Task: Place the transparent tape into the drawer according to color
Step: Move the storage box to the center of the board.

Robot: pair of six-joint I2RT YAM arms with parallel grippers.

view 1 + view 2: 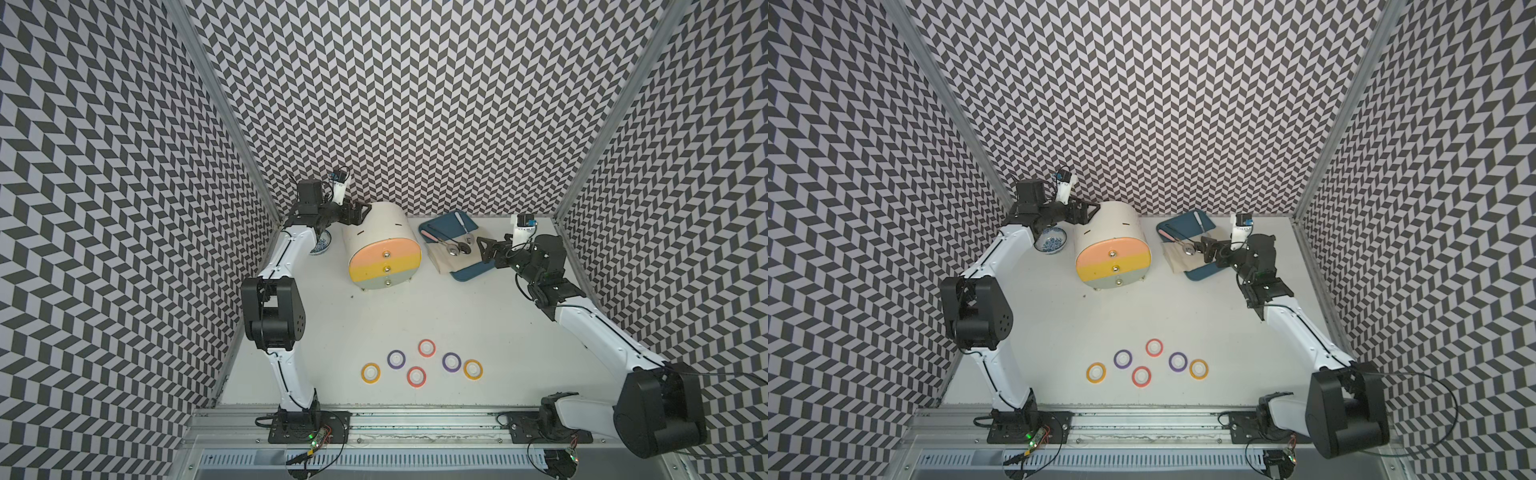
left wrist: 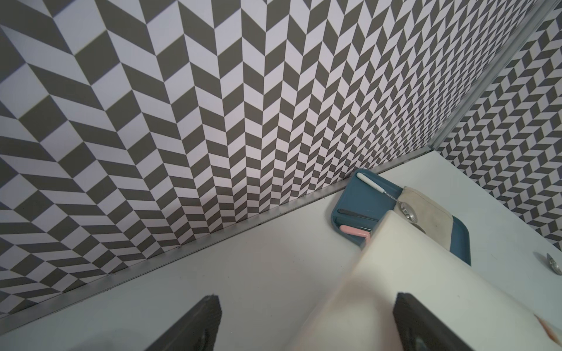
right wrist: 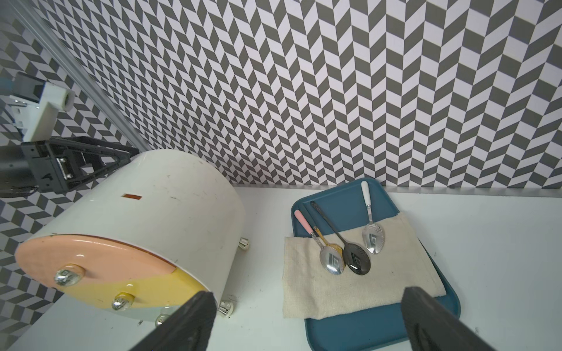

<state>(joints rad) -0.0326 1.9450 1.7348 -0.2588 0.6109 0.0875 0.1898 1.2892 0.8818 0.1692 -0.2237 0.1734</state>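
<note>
1. The transparent tape (image 1: 416, 376) is seen in both top views as six flat rings, lying in a loose cluster on the table (image 1: 457, 316) near the middle of its front edge.
2. The yellow-rimmed rings (image 1: 370, 372) are placed outermost, with the purple-rimmed rings (image 1: 396, 358) and red-rimmed rings (image 1: 427, 347) between them.
3. The drawer unit (image 1: 384, 253) is set near the back edge, with its peach, yellow and grey fronts flush.
4. The left hand (image 1: 365, 212) is held at the unit's rear, toward the back left corner. Its fingers (image 2: 206, 322) are spread wide and nothing is gripped.
5. The right hand (image 1: 483, 249) is held over the blue tray (image 1: 473, 272) near the back right corner. Its fingers (image 3: 194, 322) are spread wide and nothing is gripped.
6. Both hands are kept well apart from every ring.
</note>
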